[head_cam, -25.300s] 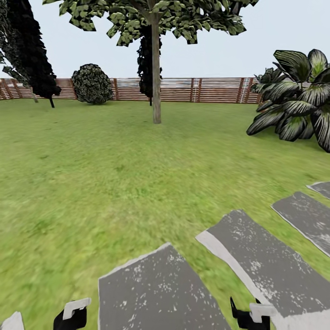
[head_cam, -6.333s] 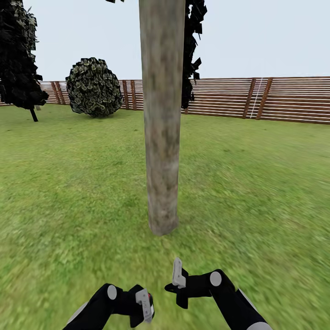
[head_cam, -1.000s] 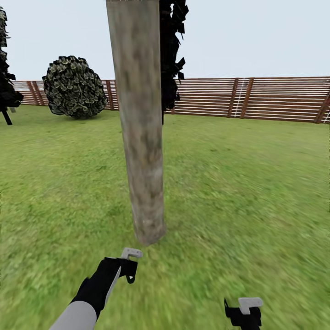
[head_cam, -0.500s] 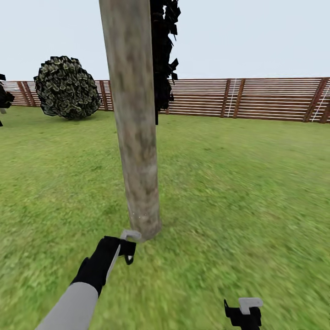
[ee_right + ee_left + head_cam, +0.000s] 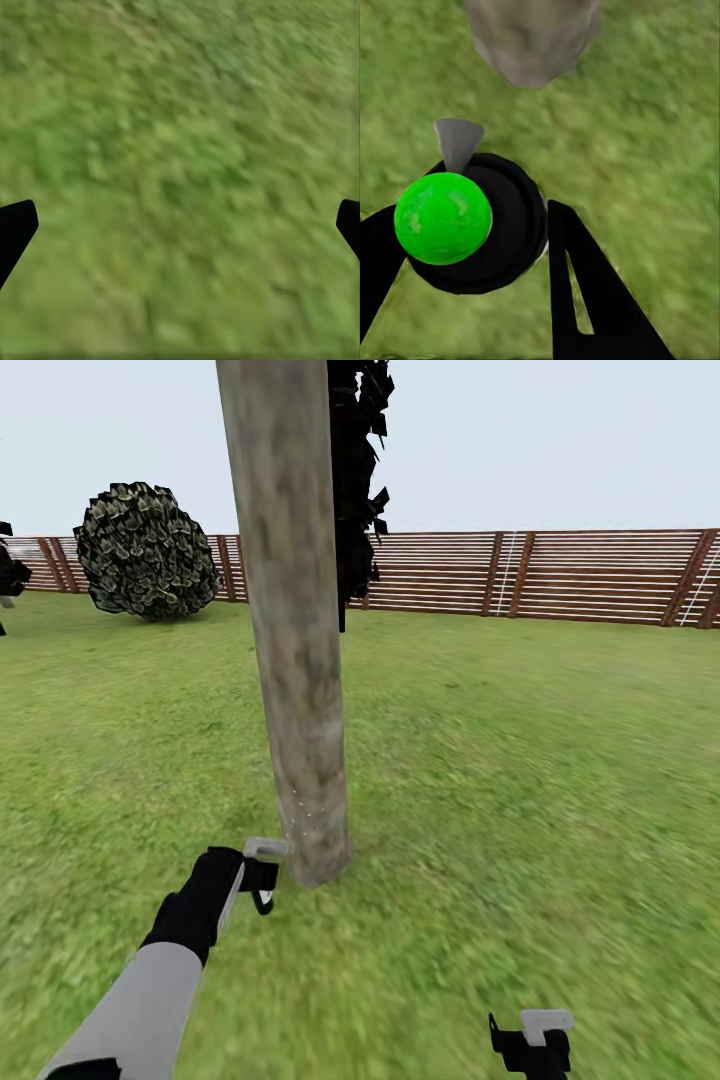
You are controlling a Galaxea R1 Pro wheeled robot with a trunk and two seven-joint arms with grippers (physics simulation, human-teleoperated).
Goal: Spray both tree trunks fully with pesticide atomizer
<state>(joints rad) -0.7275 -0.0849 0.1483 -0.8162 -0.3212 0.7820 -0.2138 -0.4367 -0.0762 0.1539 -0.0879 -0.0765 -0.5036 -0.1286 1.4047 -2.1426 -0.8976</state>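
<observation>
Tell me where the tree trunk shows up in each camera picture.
Head view: the tree trunk rises left of centre, its base beside the left claw.
Left wrist view: its grey base lies past the spray bottle.
Right wrist view: grass.
Shared landmark: grass.

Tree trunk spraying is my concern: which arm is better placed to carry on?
Left. The left gripper holds the spray bottle right beside the tree trunk base; the right gripper hangs open and empty over grass.

Round bush [image 5: 146,552] (mottled) beside a near-black narrow tree [image 5: 356,480].
</observation>
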